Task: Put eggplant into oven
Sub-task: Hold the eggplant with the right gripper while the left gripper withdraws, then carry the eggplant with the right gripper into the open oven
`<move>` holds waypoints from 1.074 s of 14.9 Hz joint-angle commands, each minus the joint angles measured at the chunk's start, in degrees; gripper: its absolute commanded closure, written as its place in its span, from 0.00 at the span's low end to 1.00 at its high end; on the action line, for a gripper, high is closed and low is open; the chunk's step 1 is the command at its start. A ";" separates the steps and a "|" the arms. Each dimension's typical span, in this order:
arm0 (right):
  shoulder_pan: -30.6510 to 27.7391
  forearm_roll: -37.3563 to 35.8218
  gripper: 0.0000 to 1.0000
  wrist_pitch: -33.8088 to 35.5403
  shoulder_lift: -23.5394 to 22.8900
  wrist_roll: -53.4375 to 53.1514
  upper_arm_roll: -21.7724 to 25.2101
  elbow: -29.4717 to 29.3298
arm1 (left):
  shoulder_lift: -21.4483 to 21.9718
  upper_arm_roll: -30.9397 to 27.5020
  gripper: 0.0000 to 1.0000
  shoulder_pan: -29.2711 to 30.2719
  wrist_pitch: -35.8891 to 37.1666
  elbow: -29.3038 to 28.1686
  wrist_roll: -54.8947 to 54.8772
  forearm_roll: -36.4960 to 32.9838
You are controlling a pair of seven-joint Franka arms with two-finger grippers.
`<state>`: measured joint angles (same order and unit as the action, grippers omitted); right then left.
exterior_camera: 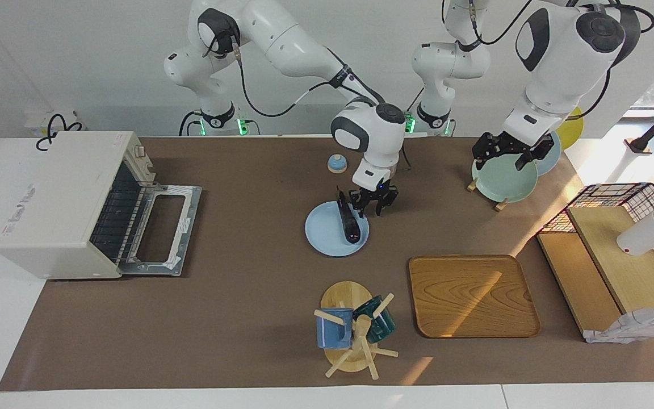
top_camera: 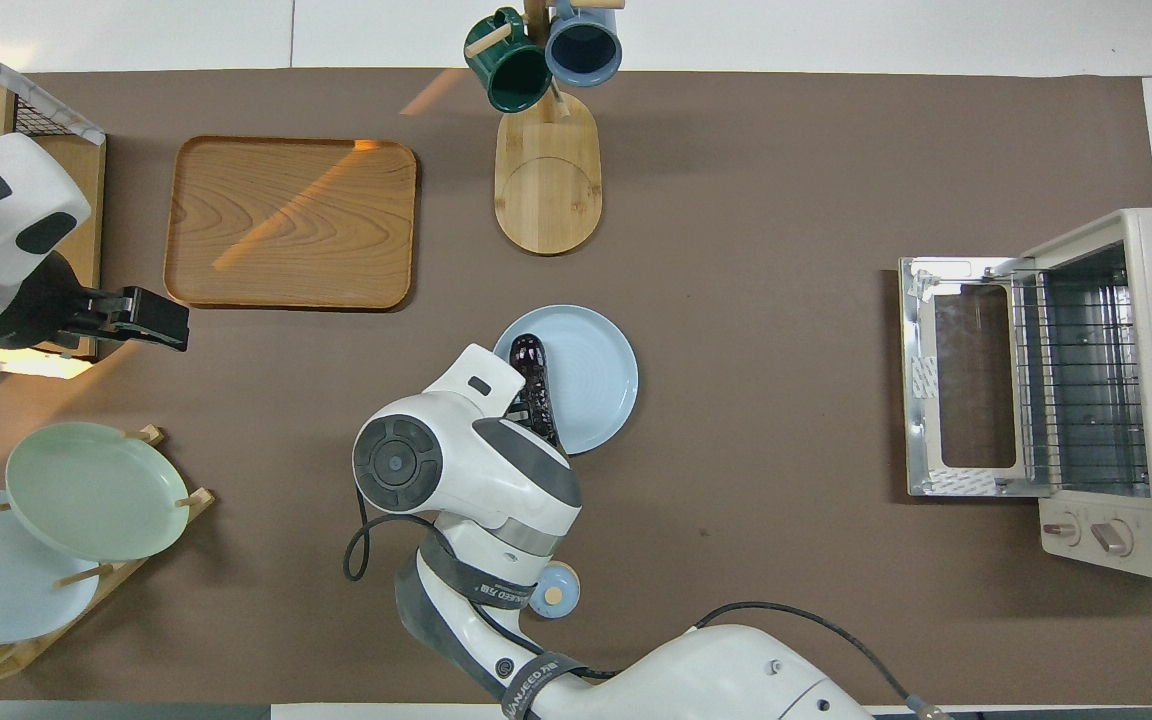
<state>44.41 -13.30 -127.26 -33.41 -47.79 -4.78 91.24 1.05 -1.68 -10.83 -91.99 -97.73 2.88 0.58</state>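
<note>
Eggplant [exterior_camera: 348, 220] lies on blue plate [exterior_camera: 322, 230], mid-table, not yet gripped. Right gripper [exterior_camera: 373, 203] just beside its robot-side end; fingers' state can't tell. Oven [exterior_camera: 60, 201] door open, rack empty. Left gripper [exterior_camera: 511, 152] waits over green plate [exterior_camera: 503, 180]. Grasp, carry, insert all left.

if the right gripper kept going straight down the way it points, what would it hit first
Probably the eggplant on the blue plate: the right gripper points down at its robot-side end. Depth is unclear.

Wooden tray [exterior_camera: 473, 295] beside mug tree [exterior_camera: 354, 332]; pale blue plate [exterior_camera: 321, 228] nearer the robots.
</note>
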 commanded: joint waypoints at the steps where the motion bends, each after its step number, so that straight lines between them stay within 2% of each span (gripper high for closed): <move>1: -0.64 -2.26 0.45 -1.59 1.33 -0.82 -0.49 2.27 | 0.62 0.27 0.00 0.98 0.76 0.43 0.19 1.70; 3: -0.72 -3.05 0.45 -2.72 1.50 -0.64 -0.49 3.67 | -0.52 0.27 0.00 1.51 0.49 2.62 0.19 2.66; 4: -0.73 -3.14 0.48 -3.86 1.77 -0.64 -0.49 4.64 | -0.96 0.27 0.00 1.86 0.32 3.41 0.28 2.93; 6: -0.73 -3.49 0.83 -3.88 1.95 -0.47 -0.49 5.09 | -0.96 0.27 0.00 1.95 -0.12 3.69 0.28 2.93; 7: -0.73 -3.66 0.97 -3.52 1.95 -0.29 -0.49 4.91 | -0.96 0.27 0.00 2.04 -0.47 3.43 0.37 2.93; 8: -0.73 -3.75 1.00 -3.35 1.95 -0.20 -0.49 4.82 | -0.79 0.27 0.00 1.95 -0.48 2.99 0.46 2.84; 11: -0.64 -4.10 1.00 -0.28 1.95 -0.12 -0.40 3.25 | -0.17 0.45 0.00 1.95 0.22 2.28 0.98 2.84; 16: -0.38 -7.00 1.00 12.10 2.03 4.18 -0.49 -0.80 | -0.17 3.16 0.00 4.58 1.63 2.54 2.65 2.76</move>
<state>44.37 -19.03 -119.69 -31.44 -45.64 -4.73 91.95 0.74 -1.10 -8.89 -91.47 -95.42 4.55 2.54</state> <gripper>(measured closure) 0.974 0.000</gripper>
